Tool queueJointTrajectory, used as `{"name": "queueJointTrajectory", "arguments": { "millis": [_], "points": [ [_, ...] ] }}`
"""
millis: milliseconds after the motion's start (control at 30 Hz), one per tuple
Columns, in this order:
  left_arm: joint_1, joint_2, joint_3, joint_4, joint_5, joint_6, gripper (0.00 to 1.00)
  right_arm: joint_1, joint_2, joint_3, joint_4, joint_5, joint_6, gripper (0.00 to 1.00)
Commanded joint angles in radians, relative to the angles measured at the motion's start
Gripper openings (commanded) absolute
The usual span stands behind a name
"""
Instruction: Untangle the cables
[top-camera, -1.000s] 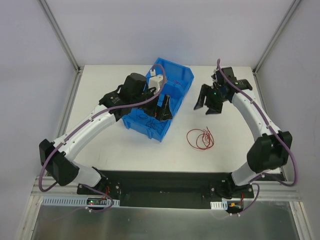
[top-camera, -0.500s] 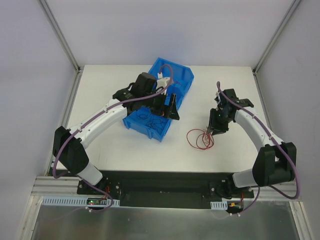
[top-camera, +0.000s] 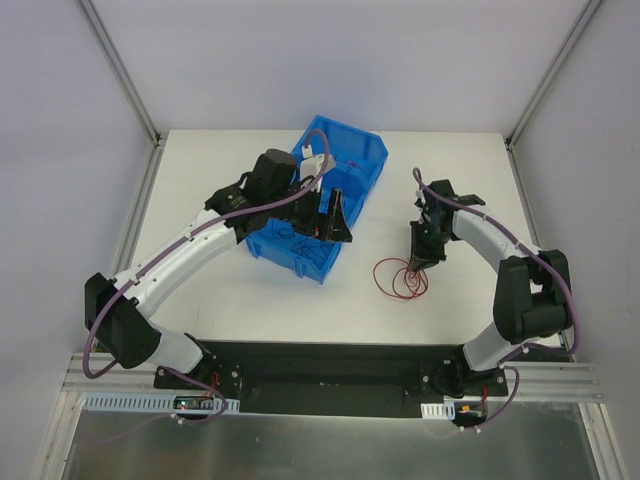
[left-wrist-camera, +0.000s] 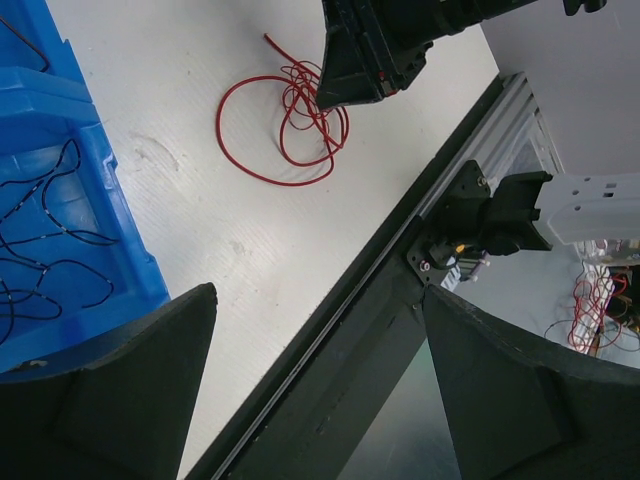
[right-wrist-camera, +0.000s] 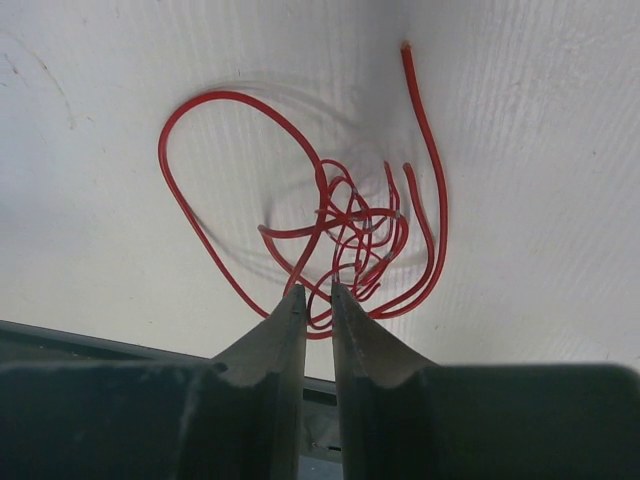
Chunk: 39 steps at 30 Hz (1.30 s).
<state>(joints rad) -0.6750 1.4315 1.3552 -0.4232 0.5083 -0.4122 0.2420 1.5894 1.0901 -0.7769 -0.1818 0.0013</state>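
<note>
Grasp step: the right gripper (right-wrist-camera: 318, 292) holds its jaws nearly together at the red cables (right-wrist-camera: 340, 230) (4 o'clock on the table (top-camera: 250, 290)), pinch uncertain — next, I judge, a gentle lift, with the wide-spread left gripper (left-wrist-camera: 318, 293) helping.

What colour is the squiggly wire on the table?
Red wire, clearest in the right wrist view.

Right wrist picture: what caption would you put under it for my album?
Right gripper, jaws nearly together, at the edge of a red cable tangle on the white table.
</note>
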Motion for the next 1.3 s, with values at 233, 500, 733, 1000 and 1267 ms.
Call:
{"name": "queueJointTrajectory", "arguments": {
  "millis": [233, 500, 733, 1000, 1267],
  "points": [
    [-0.009, -0.048, -0.021, 0.021, 0.001, -0.043, 0.83, 0.01, -0.011, -0.002, 0.034, 0.022, -0.026, 0.11],
    [-0.015, -0.062, -0.034, 0.066, 0.047, -0.074, 0.83, 0.02, -0.139, -0.081, 0.079, -0.151, 0.044, 0.0],
    [-0.044, -0.091, -0.108, 0.279, 0.117, -0.066, 0.76, 0.014, -0.391, -0.092, 0.044, -0.182, 0.16, 0.0],
    [-0.146, -0.046, -0.131, 0.498, 0.13, -0.019, 0.77, 0.017, -0.565, 0.071, -0.122, -0.177, 0.146, 0.01],
    [-0.147, 0.147, 0.014, 0.532, 0.104, 0.012, 0.73, 0.022, -0.666, 0.129, -0.114, -0.288, 0.284, 0.0]
  ]
}}
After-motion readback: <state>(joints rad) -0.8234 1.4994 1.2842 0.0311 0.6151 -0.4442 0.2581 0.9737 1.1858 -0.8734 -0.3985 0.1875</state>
